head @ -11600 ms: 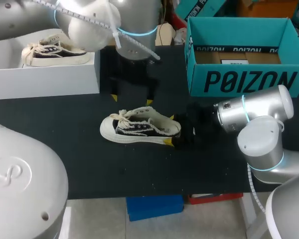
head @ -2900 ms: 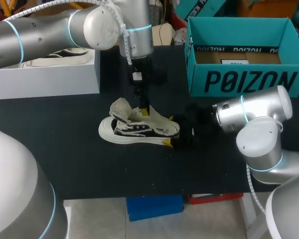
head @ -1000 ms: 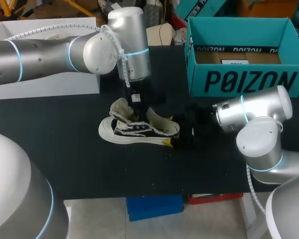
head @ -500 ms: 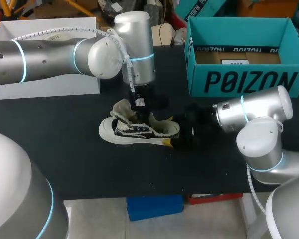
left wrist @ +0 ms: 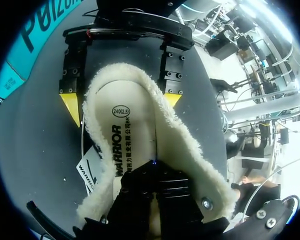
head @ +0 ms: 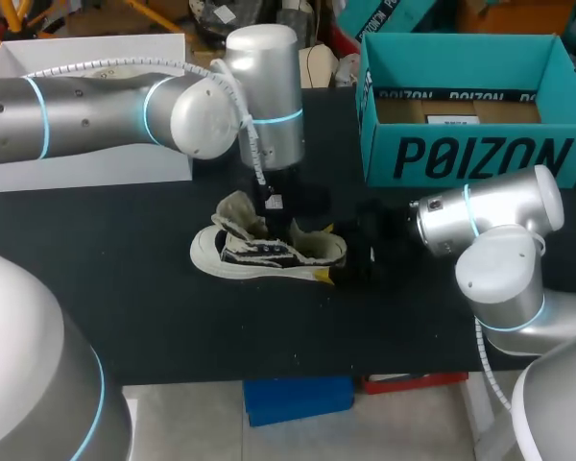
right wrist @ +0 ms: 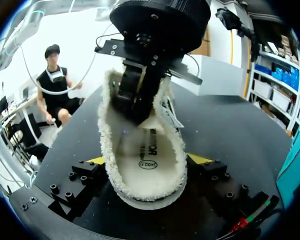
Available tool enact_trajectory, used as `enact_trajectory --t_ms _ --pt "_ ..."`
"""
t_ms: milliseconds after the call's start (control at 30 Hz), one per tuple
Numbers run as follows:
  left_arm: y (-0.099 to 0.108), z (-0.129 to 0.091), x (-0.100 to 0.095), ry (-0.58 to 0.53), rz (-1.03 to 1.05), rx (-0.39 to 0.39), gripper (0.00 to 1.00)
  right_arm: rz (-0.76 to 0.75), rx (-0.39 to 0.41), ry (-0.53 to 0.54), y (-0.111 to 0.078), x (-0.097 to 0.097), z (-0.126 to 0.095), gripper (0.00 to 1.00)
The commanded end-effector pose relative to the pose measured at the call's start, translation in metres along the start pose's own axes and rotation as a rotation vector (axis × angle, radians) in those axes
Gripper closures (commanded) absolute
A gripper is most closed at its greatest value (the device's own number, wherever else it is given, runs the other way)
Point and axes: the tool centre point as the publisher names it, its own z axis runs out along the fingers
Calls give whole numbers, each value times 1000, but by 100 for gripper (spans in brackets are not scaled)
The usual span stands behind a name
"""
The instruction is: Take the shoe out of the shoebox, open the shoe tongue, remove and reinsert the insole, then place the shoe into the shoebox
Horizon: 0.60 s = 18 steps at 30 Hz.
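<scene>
Probably light and soft-walled, the shoe (head: 269, 252) stands near the middle of the counter (head: 173, 317), its heel clamped by the right hand (right wrist: 147, 162), while the left hand (left wrist: 154, 169) sits inside (gripping or not, I cannot tell) on the thin, floppy insole (left wrist: 132, 125), likely best pinched at its edge.

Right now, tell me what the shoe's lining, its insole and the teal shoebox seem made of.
Lining: cream fleece-like pile, nubby and curly. Insole: smooth matte cream with print, likely fabric over foam. Teal shoebox: matte printed cardboard, probably, from its thin straight walls.
</scene>
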Motion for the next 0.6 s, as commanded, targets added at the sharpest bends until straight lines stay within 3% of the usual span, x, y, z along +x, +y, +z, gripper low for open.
enact_trajectory --t_ms 33,100,300,433,600 --pt "1 15 2 -5 5 8 55 2 0 0 -2 -1 1 100" --pt "2 16 2 -2 8 4 53 2 0 0 -2 -1 1 100" --pt "3 21 1 -49 -17 -50 67 2 0 0 -2 -1 1 100" --pt "6 24 -1 -119 -55 -94 64 2 0 0 -2 -1 1 100" --pt "14 29 -7 -230 -106 -130 69 2 0 0 -2 -1 1 100"
